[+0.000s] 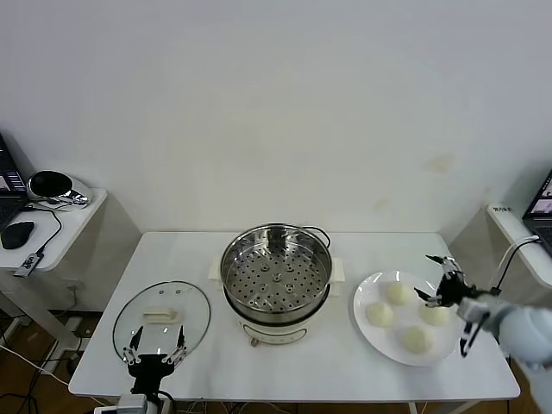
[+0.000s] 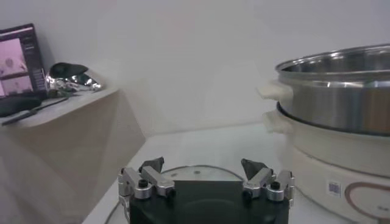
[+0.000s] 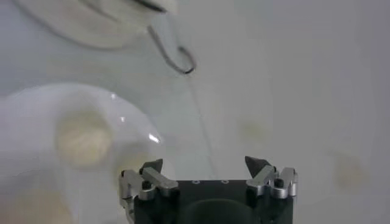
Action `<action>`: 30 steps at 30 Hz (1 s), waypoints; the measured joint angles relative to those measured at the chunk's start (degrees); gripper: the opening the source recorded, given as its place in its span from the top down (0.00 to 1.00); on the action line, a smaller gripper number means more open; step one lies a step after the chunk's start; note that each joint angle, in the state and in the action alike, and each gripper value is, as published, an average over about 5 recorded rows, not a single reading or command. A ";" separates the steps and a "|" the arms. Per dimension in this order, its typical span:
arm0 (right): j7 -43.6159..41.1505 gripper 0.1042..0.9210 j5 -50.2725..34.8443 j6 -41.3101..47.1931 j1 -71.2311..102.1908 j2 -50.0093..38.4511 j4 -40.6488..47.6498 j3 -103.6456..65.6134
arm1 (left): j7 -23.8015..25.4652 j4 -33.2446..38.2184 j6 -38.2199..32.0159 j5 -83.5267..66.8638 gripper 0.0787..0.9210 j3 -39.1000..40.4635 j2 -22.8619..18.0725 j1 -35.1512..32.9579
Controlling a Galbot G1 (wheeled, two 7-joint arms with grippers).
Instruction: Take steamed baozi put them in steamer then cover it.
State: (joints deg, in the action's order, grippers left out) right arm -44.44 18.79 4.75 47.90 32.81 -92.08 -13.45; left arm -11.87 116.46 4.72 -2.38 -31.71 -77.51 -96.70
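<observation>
Risk I see: right gripper (image 1: 436, 283), fingers spread, hovers over four cream-white steamed baozi (image 1: 380, 314) on flat white plate (image 1: 366, 332); soft dough may dent or slip. Shiny steel steamer (image 1: 276, 276) empty. Left gripper (image 1: 155, 349) spread near clear glass cover (image 1: 161, 315).

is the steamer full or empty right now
Empty: the steamer shows only its bare perforated tray. All four baozi sit on the white plate, and the cover lies on the table.

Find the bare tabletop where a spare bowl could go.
Bare strips: table behind the cover, between cover and steamer, and in front of the steamer. Crowded: plate with four baozi, right hand above it.
</observation>
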 measured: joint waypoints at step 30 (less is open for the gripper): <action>-17.47 0.12 1.53 -2.33 -37.58 8.52 27.53 42.49 | 0.71 1.42 0.40 0.16 0.12 -3.50 0.19 -0.50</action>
State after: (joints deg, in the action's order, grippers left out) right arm -61.91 20.32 2.42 10.32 41.33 -64.54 29.04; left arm -11.16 117.88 5.11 -2.22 -35.21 -77.32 -97.19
